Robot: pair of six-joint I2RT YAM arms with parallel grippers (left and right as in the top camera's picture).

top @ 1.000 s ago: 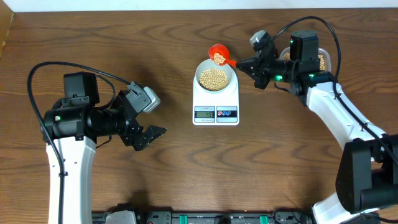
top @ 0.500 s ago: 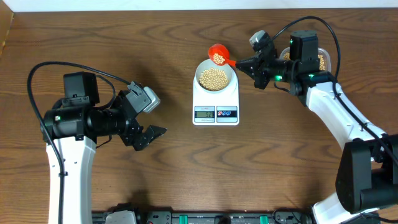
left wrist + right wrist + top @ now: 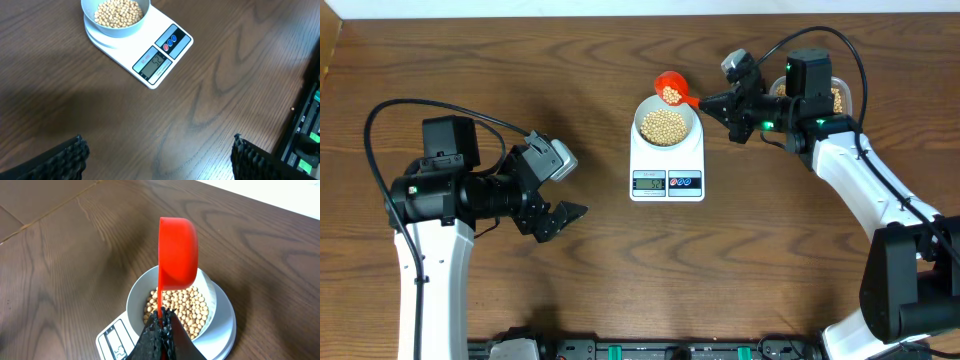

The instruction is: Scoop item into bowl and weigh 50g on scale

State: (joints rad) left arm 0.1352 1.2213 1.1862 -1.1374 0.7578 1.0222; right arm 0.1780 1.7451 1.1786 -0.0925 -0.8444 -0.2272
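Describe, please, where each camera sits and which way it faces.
Overhead: fixed above the table, looking down at the scale, the bowl, the left gripper and the right gripper.
Left wrist: on the left arm, facing the scale's display; its open fingers frame the bottom edge.
Right wrist: behind the shut right gripper, looking along the red scoop over the beans.
All three share bowl and scale.

A dark brown wooden table (image 3: 620, 260) with strong wavy grain fills the overhead view. A red scoop (image 3: 663, 78) sits in the air above its far middle, tipped on its side with its thin handle pointing down toward the right wrist camera. A clear plastic tub (image 3: 848, 98), partly hidden, stands at the far right. A black rack (image 3: 650, 351) with green connectors lines the near edge.
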